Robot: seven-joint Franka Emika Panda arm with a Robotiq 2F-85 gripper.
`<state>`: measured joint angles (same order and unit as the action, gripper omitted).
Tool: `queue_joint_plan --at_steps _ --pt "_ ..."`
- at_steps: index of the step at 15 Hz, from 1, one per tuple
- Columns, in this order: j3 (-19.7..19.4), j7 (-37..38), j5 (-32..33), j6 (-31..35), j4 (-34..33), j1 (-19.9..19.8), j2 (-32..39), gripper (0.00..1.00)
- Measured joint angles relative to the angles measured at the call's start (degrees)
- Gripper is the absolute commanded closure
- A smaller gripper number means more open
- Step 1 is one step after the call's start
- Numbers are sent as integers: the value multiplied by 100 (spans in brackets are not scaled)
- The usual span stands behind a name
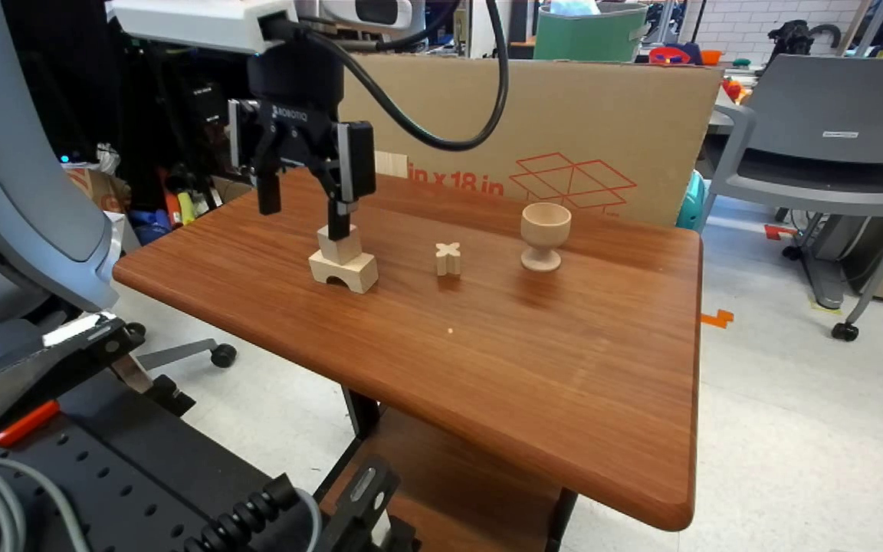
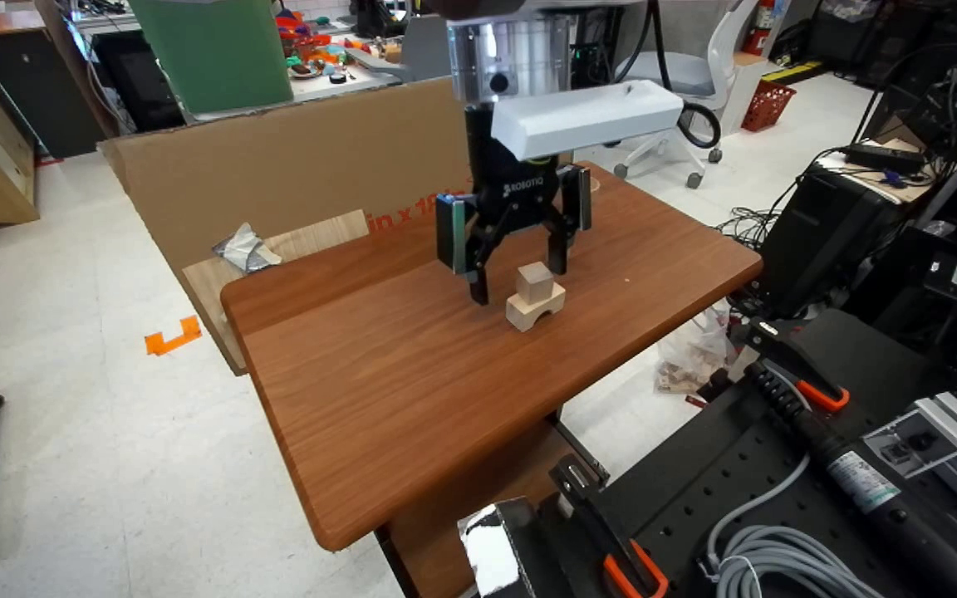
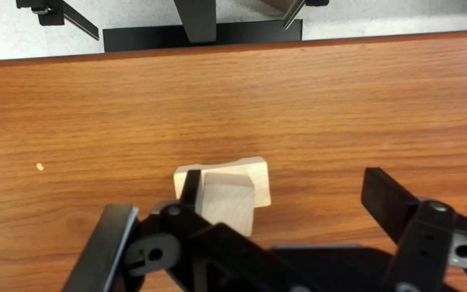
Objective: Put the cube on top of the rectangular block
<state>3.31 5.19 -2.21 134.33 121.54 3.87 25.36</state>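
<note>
- My gripper (image 3: 283, 177) is spread wide and pinches nothing.
- The cube (image 2: 535, 282) sits on top of the rectangular block (image 1: 348, 271), between the two long edges of the desk (image 1: 564, 345) and well in from its corners. I think only backing off is left.
- One finger (image 3: 191, 188) is right beside the cube. I can't tell if they touch.
- If I slide sideways or close up now, that finger could push the cube off.
- If I go up slanted, it could drag the cube and tip it.
- If I swing low toward the short edge near the wooden cup (image 1: 545, 225), I could bump the cross-shaped piece (image 1: 448, 262).
- The cube looks small, pale and plain, with flat sides and faint wood lines. It seems level.
</note>
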Motion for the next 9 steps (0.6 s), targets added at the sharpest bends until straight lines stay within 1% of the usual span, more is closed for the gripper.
queue_joint_plan --at_steps 3,5,8,9 --pt "121 -136 -287 -71 349 -5 -539 0" --pt "142 -101 -385 -314 515 -4 -896 0" --pt "93 365 -250 -875 585 8 -1231 0" --pt "83 431 -229 -931 588 8 -1262 0"
